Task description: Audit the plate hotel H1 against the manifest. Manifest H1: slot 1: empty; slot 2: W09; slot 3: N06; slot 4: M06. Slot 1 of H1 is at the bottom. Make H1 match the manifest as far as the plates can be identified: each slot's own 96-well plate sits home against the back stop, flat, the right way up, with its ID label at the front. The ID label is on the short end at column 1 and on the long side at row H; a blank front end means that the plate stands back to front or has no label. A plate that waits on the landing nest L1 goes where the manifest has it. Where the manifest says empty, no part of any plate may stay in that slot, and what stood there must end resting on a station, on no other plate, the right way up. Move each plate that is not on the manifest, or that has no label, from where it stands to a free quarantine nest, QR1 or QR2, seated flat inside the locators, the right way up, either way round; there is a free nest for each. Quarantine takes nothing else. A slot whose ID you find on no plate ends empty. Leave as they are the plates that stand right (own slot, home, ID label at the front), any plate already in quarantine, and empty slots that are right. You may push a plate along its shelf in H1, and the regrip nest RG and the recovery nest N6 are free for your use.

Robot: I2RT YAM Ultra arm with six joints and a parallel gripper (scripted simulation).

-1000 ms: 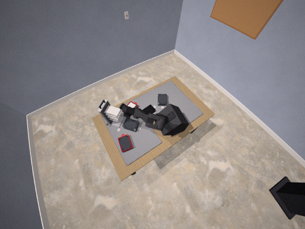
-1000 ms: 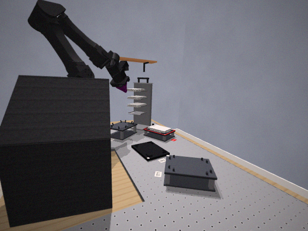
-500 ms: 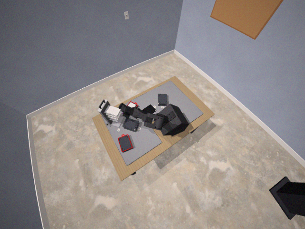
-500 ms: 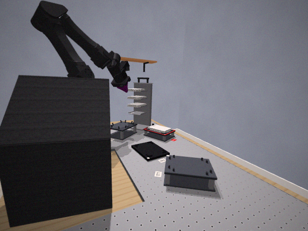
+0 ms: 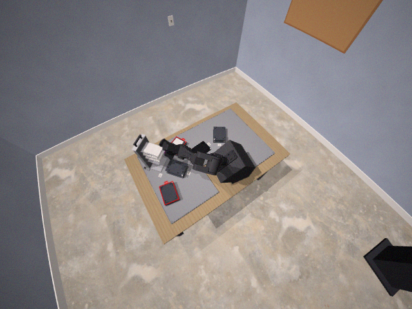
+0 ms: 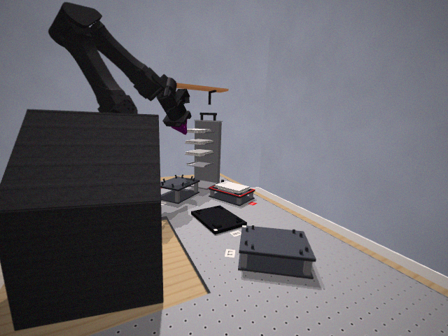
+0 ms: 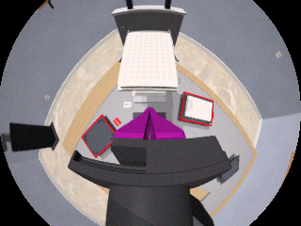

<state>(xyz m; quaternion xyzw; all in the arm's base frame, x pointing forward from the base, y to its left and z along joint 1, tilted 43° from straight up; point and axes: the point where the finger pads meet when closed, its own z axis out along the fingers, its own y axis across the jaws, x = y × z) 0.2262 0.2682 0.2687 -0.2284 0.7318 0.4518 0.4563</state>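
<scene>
The plate hotel H1 (image 6: 208, 152) stands at the far end of the table, with white plates on its upper shelves (image 6: 199, 141); the bottom shelf (image 6: 199, 164) looks thinner and I cannot tell whether a plate lies on it. My gripper (image 6: 179, 128) has purple fingers, shut and empty, and hangs just in front of the top plate (image 6: 198, 130), apart from it. In the wrist view the shut fingers point at the top plate (image 7: 149, 62) from above. One red-rimmed quarantine nest (image 6: 231, 190) holds a white plate; the other (image 5: 168, 193) is empty. No labels are readable.
A large black pedestal (image 6: 82, 213) carries the arm. A grey nest with locator pins (image 6: 276, 249) stands in the near middle, a flat black pad (image 6: 218, 218) behind it, and another pinned nest (image 6: 178, 184) in front of the hotel.
</scene>
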